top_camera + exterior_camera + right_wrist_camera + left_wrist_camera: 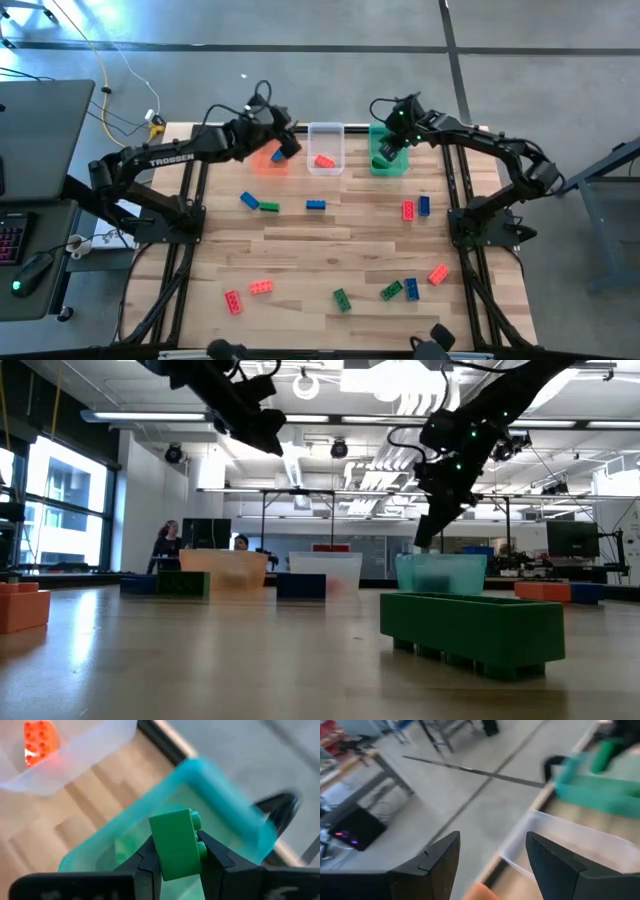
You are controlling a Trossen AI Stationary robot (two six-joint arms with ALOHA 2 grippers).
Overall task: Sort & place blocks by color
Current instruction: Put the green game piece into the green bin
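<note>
the right gripper (pixel 176 851) hangs over the green bin (pixel 387 160) at the table's far edge, jaws clamped on a green block (pixel 176 842) (studs facing sideways). the left gripper (pixel 492 857) sits above the orange bin (pixel 268 160), jaws apart and holding nothing. a red block (pixel 324 160) lies in the clear bin (pixel 326 135), a blue one in the orange bin and a green one in the green bin; the other blocks (pixel 410 290) are scattered across the table (pixel 330 260).
</note>
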